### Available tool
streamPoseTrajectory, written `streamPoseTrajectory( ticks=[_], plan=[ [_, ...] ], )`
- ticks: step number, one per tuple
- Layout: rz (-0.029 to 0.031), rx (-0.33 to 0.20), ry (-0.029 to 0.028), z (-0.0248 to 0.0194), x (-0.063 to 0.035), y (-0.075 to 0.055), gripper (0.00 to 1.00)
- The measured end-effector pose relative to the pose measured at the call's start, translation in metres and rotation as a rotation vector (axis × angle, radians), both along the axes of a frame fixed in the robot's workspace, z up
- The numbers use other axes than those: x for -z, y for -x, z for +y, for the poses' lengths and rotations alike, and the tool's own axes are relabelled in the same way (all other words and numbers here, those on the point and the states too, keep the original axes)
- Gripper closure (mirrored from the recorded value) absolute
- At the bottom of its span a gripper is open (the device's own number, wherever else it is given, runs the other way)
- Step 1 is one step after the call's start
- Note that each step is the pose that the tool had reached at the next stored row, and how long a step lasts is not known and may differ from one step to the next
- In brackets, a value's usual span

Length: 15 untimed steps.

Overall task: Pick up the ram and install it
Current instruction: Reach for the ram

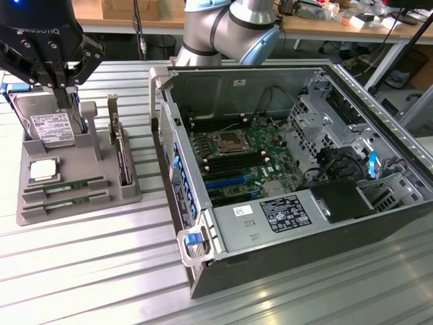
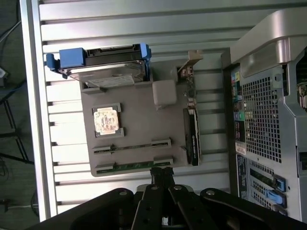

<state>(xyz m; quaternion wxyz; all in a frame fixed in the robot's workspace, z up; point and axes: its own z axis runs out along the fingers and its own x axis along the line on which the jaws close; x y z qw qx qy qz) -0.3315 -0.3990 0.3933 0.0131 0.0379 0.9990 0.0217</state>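
Jaws downward, together, over tray (image 1: 84, 162) with ram (image 1: 64, 184).

Ribbed table (image 1: 81, 271): brushed, reflective metal. Tray (image 2: 139, 120): matt grey plastic. Ram (image 1: 64, 184): green circuit board. Computer case (image 1: 223, 88): bare sheet metal. Gripper (image 2: 163, 175): matt black.

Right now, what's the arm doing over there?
The arm's gripper hangs over the grey parts tray, above the end where the hard drive sits. The tray is beside the open computer case. One ram stick and a second ram stick lie in their tray slots, next to the processor chip. Neither is picked up or installed yet.
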Motion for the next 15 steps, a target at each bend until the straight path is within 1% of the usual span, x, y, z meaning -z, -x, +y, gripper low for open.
streamPoseTrajectory(
  ticks=[2,7,9,12,15],
  plan=[
    [0.0000,0.000,0.0000,0.0000,0.0000,0.006,0.90],
    [0.0000,0.000,0.0000,0.0000,0.0001,0.015,0.90],
    [0.0000,0.000,0.0000,-0.0002,0.0002,0.016,0.90],
    [0.0000,0.000,0.0000,-0.0026,0.0005,0.017,0.90],
    [0.0000,0.000,0.0000,-0.0029,0.0005,0.017,0.90]
  ],
)
